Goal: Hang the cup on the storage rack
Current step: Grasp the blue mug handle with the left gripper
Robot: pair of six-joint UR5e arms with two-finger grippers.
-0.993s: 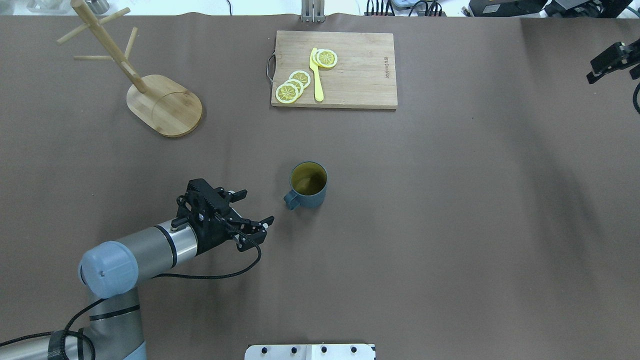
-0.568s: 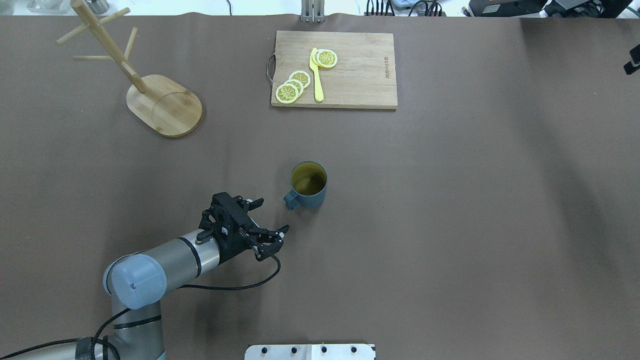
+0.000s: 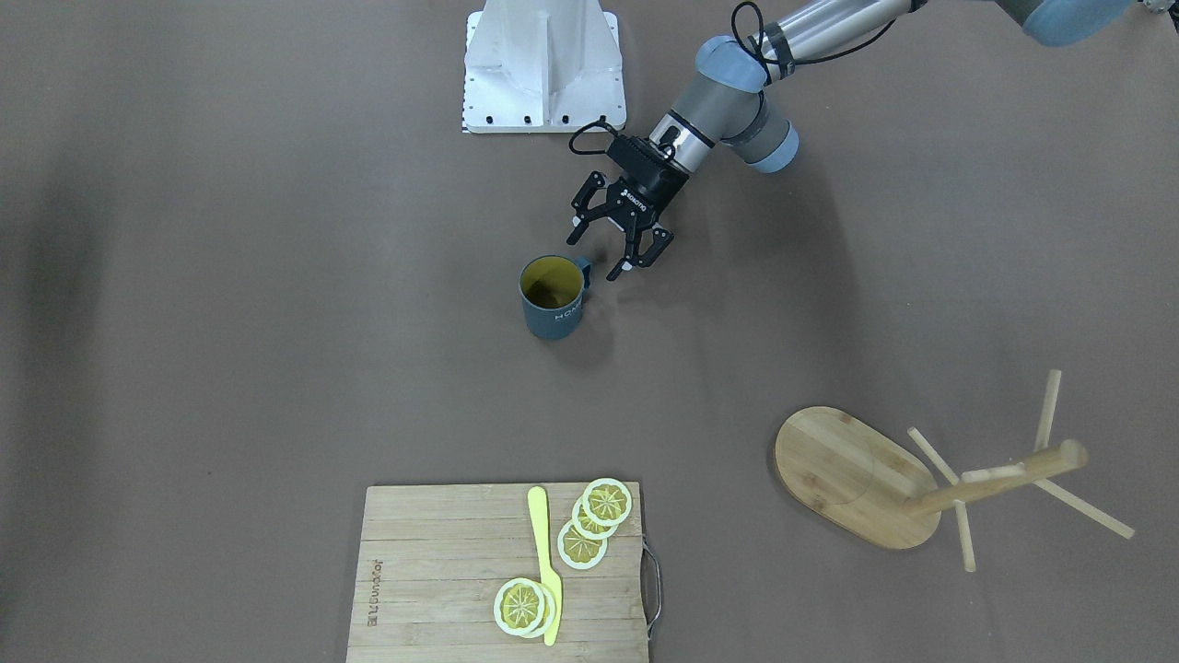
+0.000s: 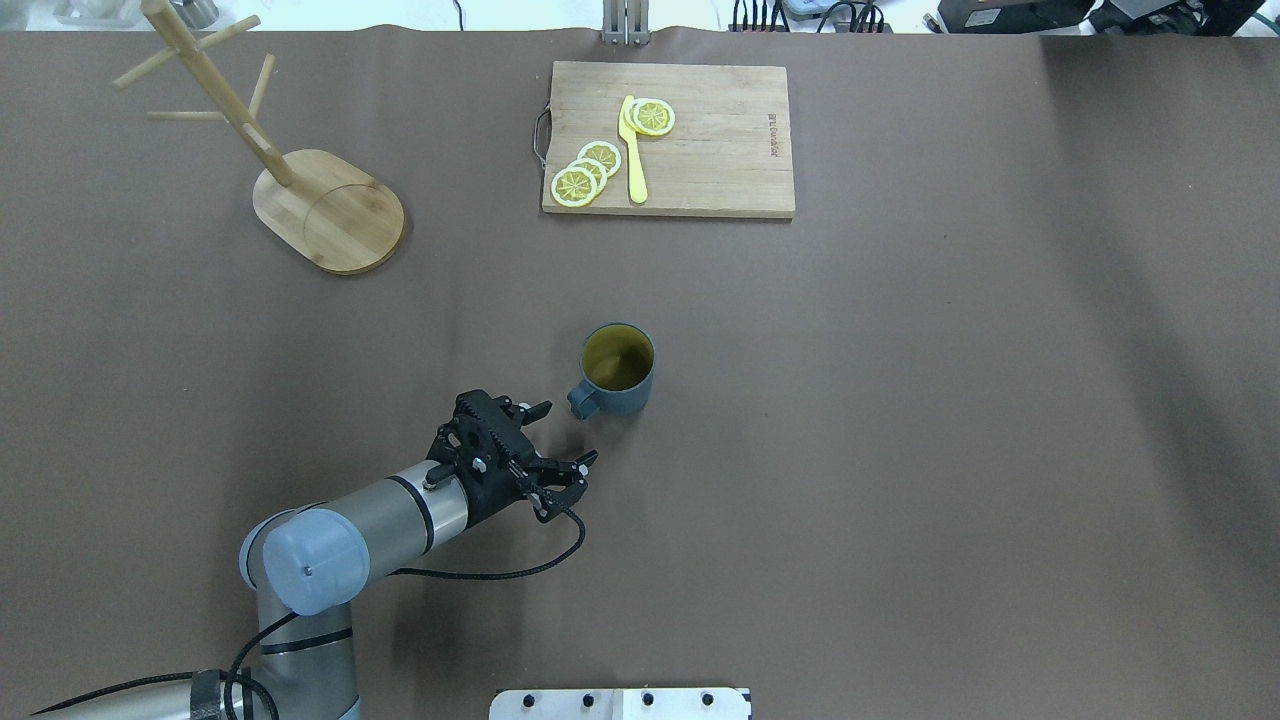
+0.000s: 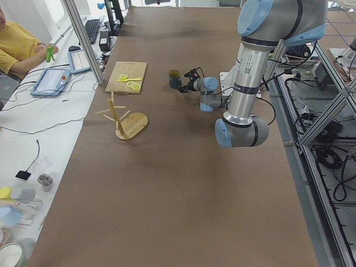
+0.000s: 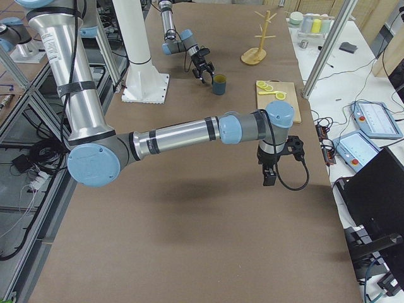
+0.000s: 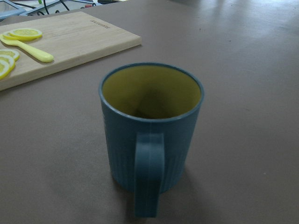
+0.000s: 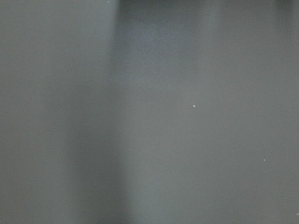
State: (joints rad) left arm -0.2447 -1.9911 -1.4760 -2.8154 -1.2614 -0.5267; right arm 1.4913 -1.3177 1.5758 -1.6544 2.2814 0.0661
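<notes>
The dark teal-blue cup stands upright on the brown table, yellow inside, with its handle pointing toward my left gripper. That gripper is open and empty, low over the table, a short way from the handle. In the front-facing view the gripper sits just beside the cup. The left wrist view shows the cup close, handle nearest. The bamboo storage rack stands at the far left with bare pegs. My right gripper shows only in the right side view, over bare table; I cannot tell if it is open.
A wooden cutting board with lemon slices and a yellow knife lies at the far middle. The robot's white base plate is at the near edge.
My left gripper has moved right and slightly back, closer to the cup's handle, still open. My right gripper has left the overhead view at the right edge. The cup has not moved.
</notes>
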